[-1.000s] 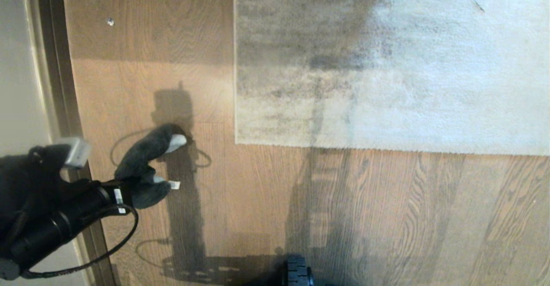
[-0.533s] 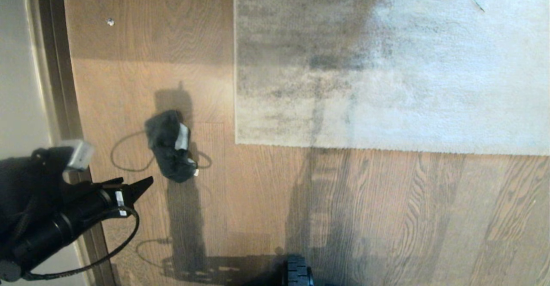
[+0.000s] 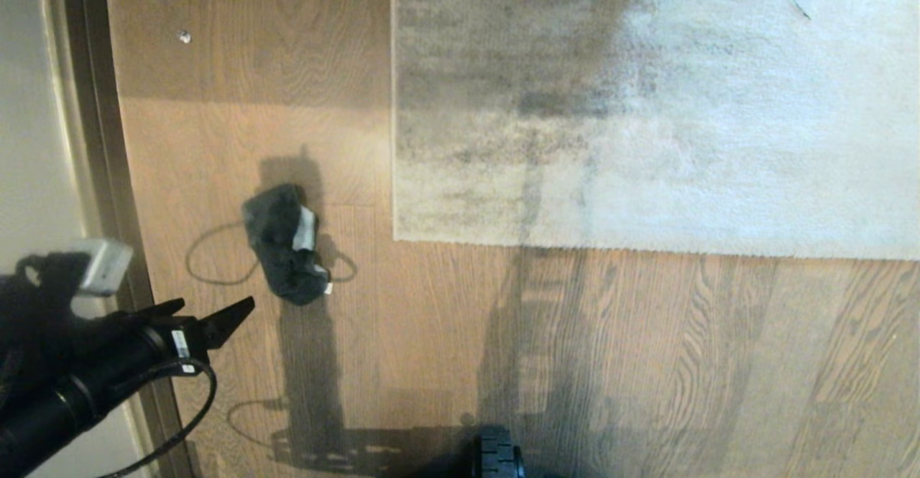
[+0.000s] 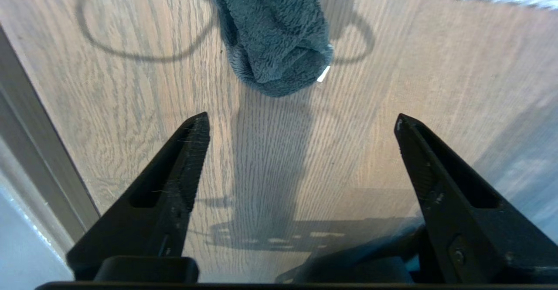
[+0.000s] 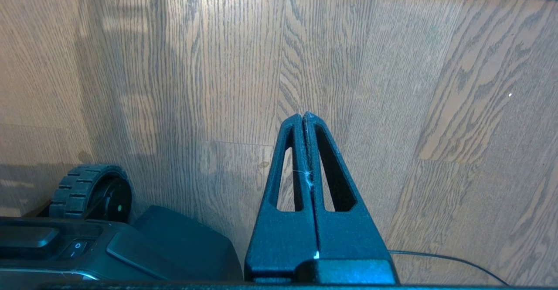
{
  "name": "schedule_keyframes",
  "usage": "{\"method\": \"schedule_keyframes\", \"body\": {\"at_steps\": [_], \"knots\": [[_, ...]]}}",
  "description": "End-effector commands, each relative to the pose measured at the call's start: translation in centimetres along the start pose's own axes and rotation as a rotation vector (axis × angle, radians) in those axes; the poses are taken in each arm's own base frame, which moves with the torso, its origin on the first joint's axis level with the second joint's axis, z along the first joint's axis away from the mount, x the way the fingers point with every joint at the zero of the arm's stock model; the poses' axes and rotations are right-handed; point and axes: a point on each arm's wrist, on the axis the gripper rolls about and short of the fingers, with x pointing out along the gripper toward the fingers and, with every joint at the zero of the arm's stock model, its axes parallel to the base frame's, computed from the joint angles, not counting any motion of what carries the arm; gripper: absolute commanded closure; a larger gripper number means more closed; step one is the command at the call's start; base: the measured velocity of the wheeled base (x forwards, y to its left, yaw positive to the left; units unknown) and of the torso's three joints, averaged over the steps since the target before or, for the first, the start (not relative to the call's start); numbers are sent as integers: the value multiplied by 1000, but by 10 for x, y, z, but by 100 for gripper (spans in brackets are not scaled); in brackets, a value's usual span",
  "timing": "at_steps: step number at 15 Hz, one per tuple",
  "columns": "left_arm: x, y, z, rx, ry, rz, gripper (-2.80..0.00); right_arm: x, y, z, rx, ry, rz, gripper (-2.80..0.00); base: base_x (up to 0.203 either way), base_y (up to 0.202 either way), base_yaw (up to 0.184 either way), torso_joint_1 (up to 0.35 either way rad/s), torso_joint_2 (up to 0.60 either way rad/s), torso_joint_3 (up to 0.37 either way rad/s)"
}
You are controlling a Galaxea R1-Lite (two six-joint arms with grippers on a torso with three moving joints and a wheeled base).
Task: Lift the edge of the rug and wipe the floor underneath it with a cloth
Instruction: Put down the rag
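A small dark grey fuzzy cloth [image 3: 285, 244] is seen crumpled on the brown wood-grain floor [image 3: 445, 334]. The pale mottled rug edge [image 3: 394, 176] is laid flat nearby, apart from it.

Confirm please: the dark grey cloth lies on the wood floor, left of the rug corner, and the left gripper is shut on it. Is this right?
Not quite. The cloth does lie on the floor, left of the rug edge, but the left gripper is open and apart from it. The left wrist view shows its fingers spread with only bare floor between them.
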Motion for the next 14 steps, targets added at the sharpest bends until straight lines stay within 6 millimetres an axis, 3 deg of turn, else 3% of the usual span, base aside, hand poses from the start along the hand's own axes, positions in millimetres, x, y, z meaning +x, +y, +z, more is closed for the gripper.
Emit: {"method": "schedule_keyframes", "body": {"at_steps": [1,2,14], "knots": [[-20,-1,2,1,-61,-9,-280,0,0,0,-2,2,0,0,0,0,0,0,0,0],[-24,-2,-1,2,-62,-11,0,0,0,0,0,2,0,0,0,0,0,0,0,0],[-74,-9,-25,22,-97,-88,0,0,0,0,-2,2,0,0,0,0,0,0,0,0]]}}
